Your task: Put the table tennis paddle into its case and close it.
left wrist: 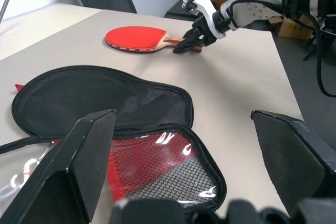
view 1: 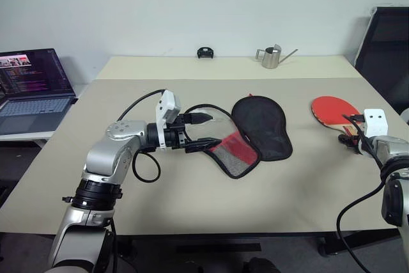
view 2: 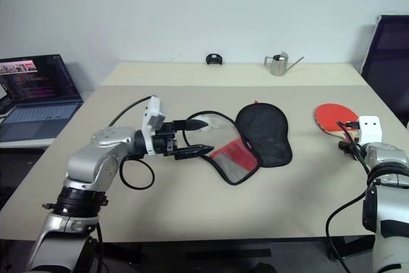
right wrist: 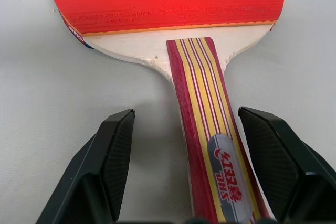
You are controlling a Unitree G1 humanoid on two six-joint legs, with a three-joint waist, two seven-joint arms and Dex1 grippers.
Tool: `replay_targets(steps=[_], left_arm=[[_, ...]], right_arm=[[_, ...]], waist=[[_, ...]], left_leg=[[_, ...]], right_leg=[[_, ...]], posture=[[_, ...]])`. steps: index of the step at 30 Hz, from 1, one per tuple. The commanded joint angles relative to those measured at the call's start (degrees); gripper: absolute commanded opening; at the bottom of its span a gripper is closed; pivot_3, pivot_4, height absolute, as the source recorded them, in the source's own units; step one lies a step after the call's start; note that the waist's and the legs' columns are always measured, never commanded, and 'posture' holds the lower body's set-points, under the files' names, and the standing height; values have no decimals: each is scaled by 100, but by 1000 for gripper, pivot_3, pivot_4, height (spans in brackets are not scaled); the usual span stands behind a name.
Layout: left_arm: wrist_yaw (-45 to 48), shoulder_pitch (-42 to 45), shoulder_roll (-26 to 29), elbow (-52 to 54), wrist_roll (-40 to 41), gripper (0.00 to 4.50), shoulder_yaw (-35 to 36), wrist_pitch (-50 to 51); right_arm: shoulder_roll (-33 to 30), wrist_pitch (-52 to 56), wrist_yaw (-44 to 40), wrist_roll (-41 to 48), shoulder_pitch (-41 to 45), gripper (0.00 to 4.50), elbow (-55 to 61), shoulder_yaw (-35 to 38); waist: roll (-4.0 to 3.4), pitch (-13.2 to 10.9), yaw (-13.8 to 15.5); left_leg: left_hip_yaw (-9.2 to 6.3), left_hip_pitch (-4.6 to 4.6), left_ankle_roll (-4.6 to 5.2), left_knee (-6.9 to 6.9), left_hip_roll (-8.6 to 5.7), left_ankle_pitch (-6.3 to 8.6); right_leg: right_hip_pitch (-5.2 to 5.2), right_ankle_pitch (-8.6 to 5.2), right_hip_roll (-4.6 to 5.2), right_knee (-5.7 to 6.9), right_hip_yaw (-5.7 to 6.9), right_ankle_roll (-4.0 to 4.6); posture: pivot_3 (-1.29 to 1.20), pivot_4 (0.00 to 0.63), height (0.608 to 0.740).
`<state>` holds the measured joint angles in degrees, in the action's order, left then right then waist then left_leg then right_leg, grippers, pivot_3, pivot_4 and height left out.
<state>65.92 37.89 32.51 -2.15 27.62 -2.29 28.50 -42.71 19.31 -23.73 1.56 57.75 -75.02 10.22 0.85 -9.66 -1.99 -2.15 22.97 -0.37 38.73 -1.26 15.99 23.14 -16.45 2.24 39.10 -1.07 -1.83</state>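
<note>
Silver-grey arms with black joints, looping black cables, white wrist blocks — black wedge jaws.

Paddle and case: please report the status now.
Right gripper open, fingers astride paddle handle, not closed. Left gripper open beside unzipped case. Nothing in between.

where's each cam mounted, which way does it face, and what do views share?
Left eye and right eye views: head stereo pair, looking forward and down over the table; both arms show, the open case before the left gripper.
Left wrist view: on the left wrist, looking along its open fingers across the case to the table tennis paddle and right gripper.
Right wrist view: on the right wrist, its open fingers either side of the paddle handle.
Shared: the paddle shows in all four.
</note>
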Motion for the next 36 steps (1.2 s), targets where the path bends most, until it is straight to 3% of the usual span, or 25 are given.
replay_targets(steps=[1, 4, 6, 13, 16, 22, 28, 36], left_arm=[[57, 155, 86, 128, 32, 4500, 58, -33], [64, 159, 85, 102, 16, 4500, 50, -55], [69, 146, 89, 101, 12, 4500, 53, -63], [121, -13, 185, 179, 39, 4500, 109, -35], [126, -81, 211, 230, 76, 4500, 107, -13], [280, -145, 257, 356, 160, 4500, 27, 69], [554, -271, 434, 531, 243, 4500, 14, 193], [527, -295, 368, 481, 228, 4500, -16, 174]], right_arm=[[67, 41, -105, 34, 15, 2560, 67, 54], [125, 30, -116, 16, -53, 1494, 85, 27], [157, 43, -115, 16, -86, 1133, 114, 23], [256, 424, -546, 61, -209, 1125, 517, -85], [292, 980, -962, 157, -416, 1125, 1188, -167], [299, 2675, -1343, 615, -1497, 1123, 3859, -187], [288, 4585, -1064, 1245, -3015, 1122, 6995, 278], [502, 5734, -602, 1551, -3955, 1120, 8730, 866]], waist=[[0, 0, -12], [1, 0, -59], [2, 1, -88], [2, 1, -139], [1, 1, -154], [1, 1, -156], [-2, 3, -112], [-1, 3, 19]], left_leg=[[0, 0, 0, 0, 0, 0], [0, -2, 0, 0, 2, 0], [-1, -4, 0, 0, 6, 0], [0, -5, 0, 0, 6, 0], [-1, -6, 1, -1, 10, 1], [-5, -6, 2, 0, 16, 2], [-12, -5, 4, 1, 17, 3], [-18, -5, 4, 6, 9, 3]], right_leg=[[0, 0, 0, 0, 0, 0], [-1, 0, -1, 1, -1, 0], [-3, 0, -3, 2, 0, 0], [-3, 0, -3, 4, -1, 0], [-3, 0, -5, 4, -2, 0], [-2, 0, -9, 10, 1, 0], [1, -1, -10, 18, 4, 1], [-2, -1, -7, 22, 9, 1]], posture=[[0, 150, 740], [0, 150, 740], [0, 150, 740], [0, 150, 740], [0, 150, 740], [0, 150, 740], [0, 150, 740], [0, 150, 740]])
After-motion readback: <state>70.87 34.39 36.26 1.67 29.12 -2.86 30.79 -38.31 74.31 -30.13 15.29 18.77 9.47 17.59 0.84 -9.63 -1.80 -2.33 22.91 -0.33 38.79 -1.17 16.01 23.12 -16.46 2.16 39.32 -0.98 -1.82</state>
